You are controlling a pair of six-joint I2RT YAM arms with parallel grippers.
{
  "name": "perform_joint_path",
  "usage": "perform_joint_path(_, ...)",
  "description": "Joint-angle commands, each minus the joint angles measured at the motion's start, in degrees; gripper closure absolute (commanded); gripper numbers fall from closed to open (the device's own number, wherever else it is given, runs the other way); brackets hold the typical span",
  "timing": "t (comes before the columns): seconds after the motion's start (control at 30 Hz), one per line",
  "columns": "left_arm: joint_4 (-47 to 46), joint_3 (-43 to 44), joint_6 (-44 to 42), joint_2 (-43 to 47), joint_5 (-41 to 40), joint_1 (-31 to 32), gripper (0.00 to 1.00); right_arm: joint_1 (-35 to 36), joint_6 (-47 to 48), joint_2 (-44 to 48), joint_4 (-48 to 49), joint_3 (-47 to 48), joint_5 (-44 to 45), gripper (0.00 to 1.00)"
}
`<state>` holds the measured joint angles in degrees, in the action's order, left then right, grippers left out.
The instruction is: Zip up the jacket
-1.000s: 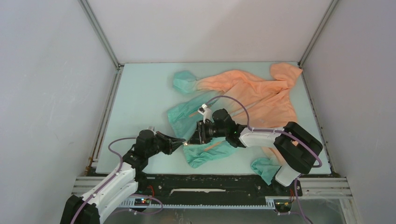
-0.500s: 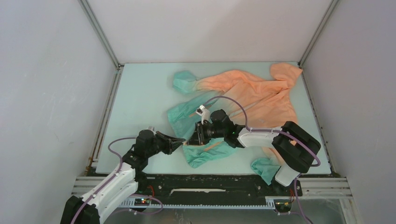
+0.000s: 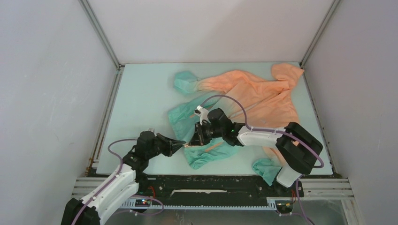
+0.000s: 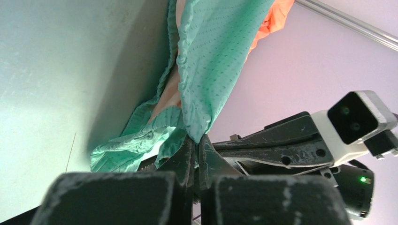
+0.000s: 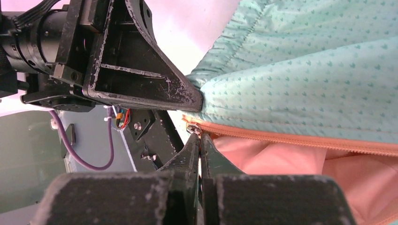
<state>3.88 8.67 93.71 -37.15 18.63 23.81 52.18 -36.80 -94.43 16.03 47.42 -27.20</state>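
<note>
Thin hooded jacket [image 3: 244, 93] lying crumpled on the pale green worktop [image 3: 141, 103], right of centre. The fabric grades from orange at the hood, which is bunched in the far right corner, to teal at the hem and cuffs; one teal cuff lies toward the far side, the other close to the base of the right arm. The teal hem is drawn toward the near middle of the worktop, where both arms meet. The left fingers [image 4: 196, 145], black, wedge-shaped and scuffed grey along their edges, are pressed together on a corner of the gathered teal hem, which hangs from their tips in soft folds above the worktop. The right fingers [image 5: 199, 145], of the same dull, worn finish, are also pressed fully together, with their tips right at a small metal slider [image 5: 193, 129] at the end of the orange zipper [image 5: 291, 140]; whether the slider is caught between them cannot be told. At close range the teal cloth shows a fine, regular print of small darker marks and a puckered, elastic-looking edge. The zipper runs as a narrow ribbed orange band along the teal panel, with smooth peach-coloured fabric below it.
</note>
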Motion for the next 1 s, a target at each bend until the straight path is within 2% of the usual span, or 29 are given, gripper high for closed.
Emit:
perform_joint_path(0.0, 1.1, -1.8, -3.6, 1.2, -0.7, -0.2, 1.00, -0.6, 6.1, 2.6, -13.1, 6.6, 2.3, 1.00)
perform_joint_path(0.13, 1.6, -2.8, -6.4, 2.5, -1.8, -0.2, 1.00, -1.5, 13.7, 0.5, -28.1, 12.8, 4.2, 1.00)
perform_joint_path(0.27, 4.1, -2.9, -11.1, 3.1, -1.3, -1.1, 1.00, -2.7, 20.0, -1.0, -35.9, 15.7, 6.6, 1.00)
perform_joint_path(0.53, 7.9, -5.3, -13.0, 10.9, -2.3, -2.1, 1.00, -4.5, 23.0, -1.1, -38.8, 15.4, 14.9, 1.00)
perform_joint_path(0.77, 20.1, 1.5, -22.2, 12.0, -10.0, -2.9, 1.00, -3.8, 28.5, 3.7, -39.5, 15.4, 26.8, 1.00)
perform_joint_path(0.87, 24.4, 3.9, -24.2, 10.5, -14.1, -3.9, 1.00, -3.6, 34.2, 3.8, -40.1, 15.4, 37.4, 1.00)
perform_joint_path(0.97, 26.5, 4.0, -23.0, 10.2, -16.1, -6.6, 1.00, -7.7, 40.3, 3.8, -41.4, 15.4, 43.7, 1.00)
